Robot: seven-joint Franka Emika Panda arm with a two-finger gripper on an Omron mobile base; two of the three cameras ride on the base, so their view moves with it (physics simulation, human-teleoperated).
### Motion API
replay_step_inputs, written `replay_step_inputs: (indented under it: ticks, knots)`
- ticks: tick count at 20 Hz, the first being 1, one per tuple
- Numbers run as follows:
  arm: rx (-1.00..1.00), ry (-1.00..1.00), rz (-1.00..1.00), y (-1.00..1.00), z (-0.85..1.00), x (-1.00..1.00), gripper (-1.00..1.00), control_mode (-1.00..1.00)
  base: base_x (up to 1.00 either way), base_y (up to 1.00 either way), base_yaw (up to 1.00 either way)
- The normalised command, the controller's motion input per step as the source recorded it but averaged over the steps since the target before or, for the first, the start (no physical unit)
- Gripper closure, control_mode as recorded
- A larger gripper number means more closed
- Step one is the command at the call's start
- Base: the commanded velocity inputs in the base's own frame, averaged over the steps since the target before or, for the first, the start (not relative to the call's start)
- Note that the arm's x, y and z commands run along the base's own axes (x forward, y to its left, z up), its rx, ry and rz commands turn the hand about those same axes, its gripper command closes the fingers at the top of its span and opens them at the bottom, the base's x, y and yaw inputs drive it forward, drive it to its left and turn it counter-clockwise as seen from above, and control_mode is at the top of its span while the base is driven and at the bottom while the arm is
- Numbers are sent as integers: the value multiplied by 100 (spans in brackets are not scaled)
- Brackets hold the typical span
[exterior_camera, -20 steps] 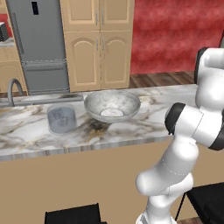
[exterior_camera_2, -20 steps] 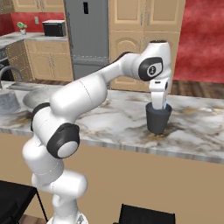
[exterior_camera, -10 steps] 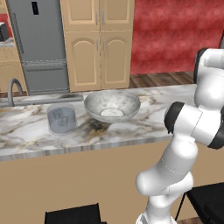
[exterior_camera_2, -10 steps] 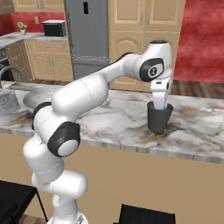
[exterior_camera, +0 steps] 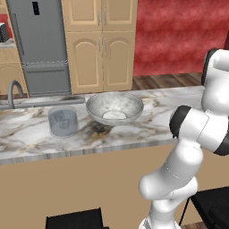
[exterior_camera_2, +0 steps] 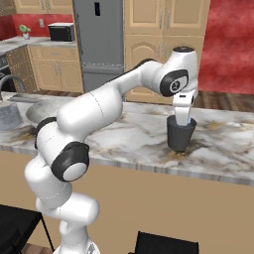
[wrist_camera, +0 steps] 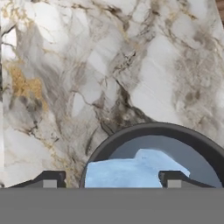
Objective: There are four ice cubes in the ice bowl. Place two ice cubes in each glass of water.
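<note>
The arm [exterior_camera_2: 104, 106] is built of smooth, glossy white rounded segments, fat and tube-like, joined by dark charcoal bands at the joints. Round dark caps sit on the sides of the joints; the one near the wrist [exterior_camera_2: 174, 84] carries a small pale marking at its centre. The base column [exterior_camera_2: 69, 218] is bulbous and white. The hand [exterior_camera_2: 182, 110] is a slim white block, and its finger tips [wrist_camera: 175, 178] are small, dark and squared.

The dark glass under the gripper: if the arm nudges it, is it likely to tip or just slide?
Probably slide: the dark glass is short, tapered towards its base and stands flat on the marble counter. The polished-looking stone suggests little grip. The gripper sits at its rim, so a high sideways knock could still tilt it.
</note>
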Motion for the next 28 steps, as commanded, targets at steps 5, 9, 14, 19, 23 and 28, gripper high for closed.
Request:
replay_step_inputs:
  ticks: [5,9,14,19,23,28]
  knots:
    - [1,-10,2,0,0,0,-100,-100,0,0,0]
    - [1,-11,1,0,0,0,-100,-100,0,0,0]
    - [2,-12,1,0,0,-1,-100,-100,0,0,0]
    - [3,-15,1,0,0,-6,-100,-100,0,0,0]
    - [4,-16,1,-2,4,-16,-100,-100,0,0,0]
    - [2,-12,4,-1,20,-18,-100,-100,0,0,0]
